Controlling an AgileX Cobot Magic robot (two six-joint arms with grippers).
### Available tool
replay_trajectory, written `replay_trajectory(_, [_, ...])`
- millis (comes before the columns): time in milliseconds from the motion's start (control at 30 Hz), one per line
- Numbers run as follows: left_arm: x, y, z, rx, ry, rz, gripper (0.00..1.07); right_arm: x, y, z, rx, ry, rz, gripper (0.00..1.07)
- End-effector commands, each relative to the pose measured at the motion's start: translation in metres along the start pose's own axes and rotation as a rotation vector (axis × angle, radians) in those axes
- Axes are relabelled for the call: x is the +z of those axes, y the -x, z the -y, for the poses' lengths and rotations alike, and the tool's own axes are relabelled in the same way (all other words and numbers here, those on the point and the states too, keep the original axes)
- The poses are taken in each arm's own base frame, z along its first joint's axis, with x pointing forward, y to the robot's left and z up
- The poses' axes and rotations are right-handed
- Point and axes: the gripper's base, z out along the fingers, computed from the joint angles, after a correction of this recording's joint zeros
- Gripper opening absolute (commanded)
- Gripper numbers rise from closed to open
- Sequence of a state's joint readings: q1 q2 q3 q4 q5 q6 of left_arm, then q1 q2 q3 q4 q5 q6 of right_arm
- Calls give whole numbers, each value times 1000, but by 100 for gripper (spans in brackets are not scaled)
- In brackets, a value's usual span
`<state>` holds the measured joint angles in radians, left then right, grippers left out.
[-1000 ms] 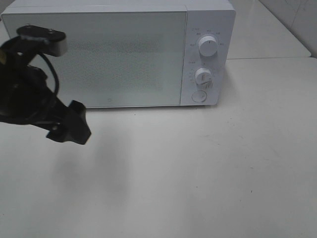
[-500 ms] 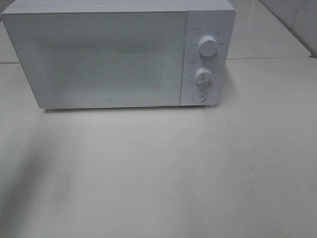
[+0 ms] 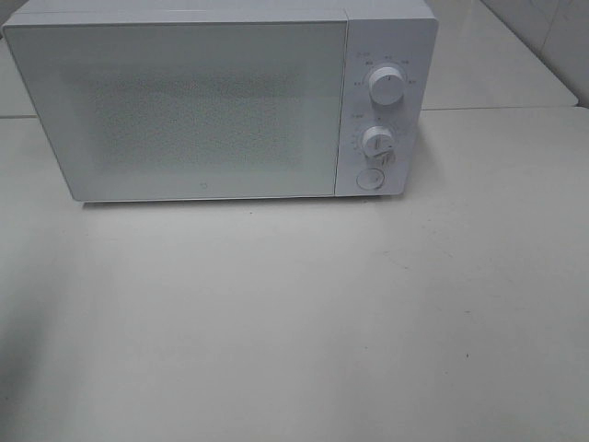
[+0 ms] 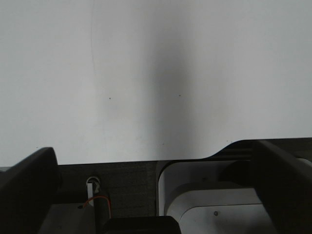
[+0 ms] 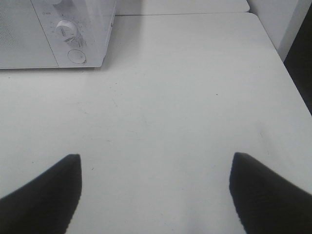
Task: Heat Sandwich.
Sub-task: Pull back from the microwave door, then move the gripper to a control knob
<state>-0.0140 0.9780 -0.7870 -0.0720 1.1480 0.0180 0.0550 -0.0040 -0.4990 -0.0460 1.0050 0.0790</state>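
The sandwich is out of view in every frame. A white microwave (image 3: 202,101) stands at the back of the table with its door shut; its two knobs (image 3: 386,85) and round button sit on the right panel. The right wrist view catches its knob corner (image 5: 68,36). Neither arm shows in the exterior high view. My left gripper (image 4: 153,161) is open over the near table edge, its dark fingers (image 4: 29,190) far apart with nothing between them. My right gripper (image 5: 155,156) is open too, above bare table to the right of the microwave, and holds nothing.
The white table (image 3: 304,322) stretches in front of the microwave. A second table surface (image 3: 488,64) lies behind on the right. In the left wrist view the table edge (image 4: 146,161) gives way to a dark floor and a white base part (image 4: 209,204).
The left arm, which stood in front of the microwave's left side a second ago, has drawn out of the exterior high view. Its shadow still lies faintly on the table at the lower left.
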Motion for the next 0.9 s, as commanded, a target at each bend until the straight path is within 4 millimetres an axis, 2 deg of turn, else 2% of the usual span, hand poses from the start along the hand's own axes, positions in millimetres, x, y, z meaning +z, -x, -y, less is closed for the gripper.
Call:
replay_trajectory(33, [-1, -10, -2, -6, 19, 39, 99, -3, -1, 0, 1, -1, 38, 76])
replay_trajectory(67, [-3, -19, -2, -5, 19, 73, 99, -3, -1, 0, 1, -1, 38, 76])
replay_trajectory(200, [-8, -31, -2, -2, 19, 117, 99, -3, -1, 0, 1, -1, 38, 76])
replay_trajectory(333, [-16, -55, -2, 5, 18, 261, 99, -3, -1, 0, 1, -1, 38, 76])
replay_trajectory(533, [-22, -78, -2, 10, 17, 390, 99, -3, -1, 0, 1, -1, 38, 76])
replay_trajectory(633, [-28, -98, -1, 42, 22, 493, 99, -3, -1, 0, 1, -1, 38, 76])
replay_trajectory(700, [-30, -102, -1, 43, 22, 514, 99, -3, -1, 0, 1, -1, 38, 76])
replay_trajectory(767, [-36, -115, -1, 48, 23, 577, 99, -3, -1, 0, 1, -1, 38, 76])
replay_trajectory(900, [-33, -129, -2, 51, 26, 600, 99, -3, -1, 0, 1, -1, 38, 76])
